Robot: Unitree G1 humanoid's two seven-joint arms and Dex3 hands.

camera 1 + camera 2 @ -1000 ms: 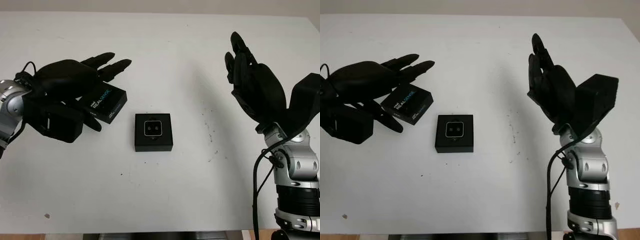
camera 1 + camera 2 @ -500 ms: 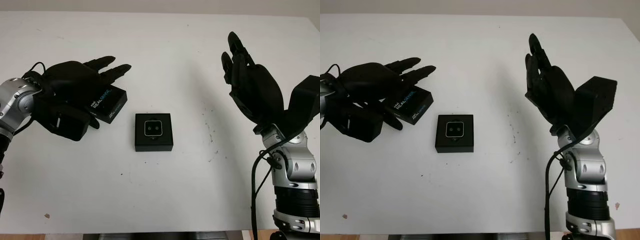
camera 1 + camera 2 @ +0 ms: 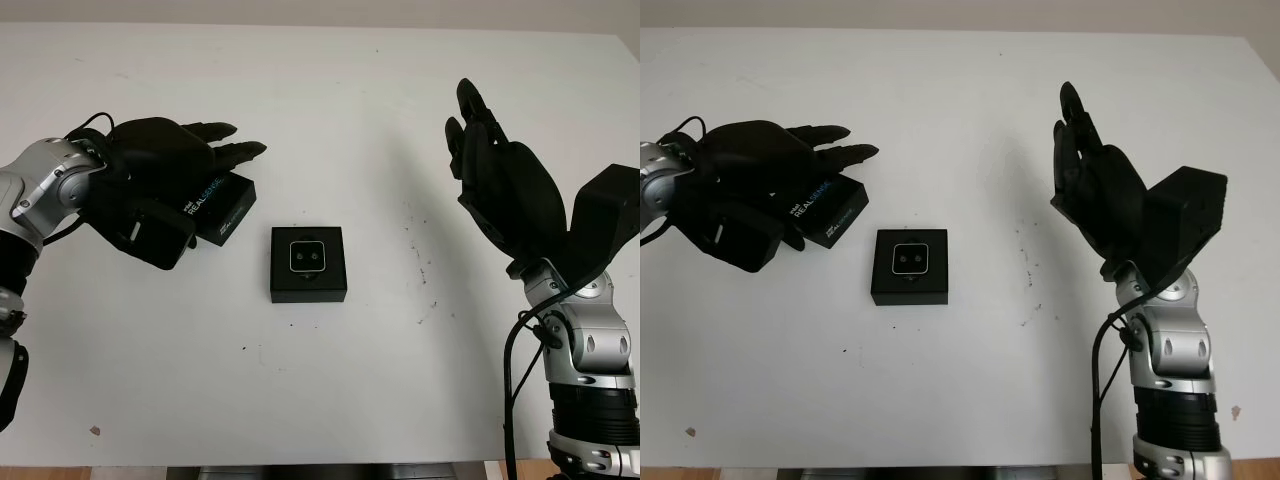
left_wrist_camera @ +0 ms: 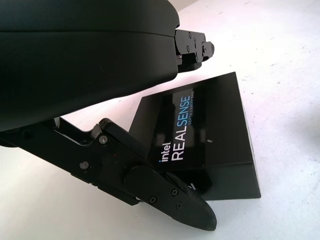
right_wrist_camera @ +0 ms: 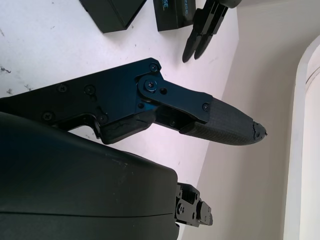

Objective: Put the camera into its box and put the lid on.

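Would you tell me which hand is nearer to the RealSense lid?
Left. The left hand is over the lid, fingers around it; the right hand, open, is raised far across the table.

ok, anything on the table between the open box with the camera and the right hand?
No object: in the left eye view, bare white table with a few small dark specks separates the box from the open right hand, raised at the table's right.

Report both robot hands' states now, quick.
Left robot hand: over the RealSense lid, fingers around it, grasp not certain.
Right robot hand: open, raised over the table's right side, holding nothing.
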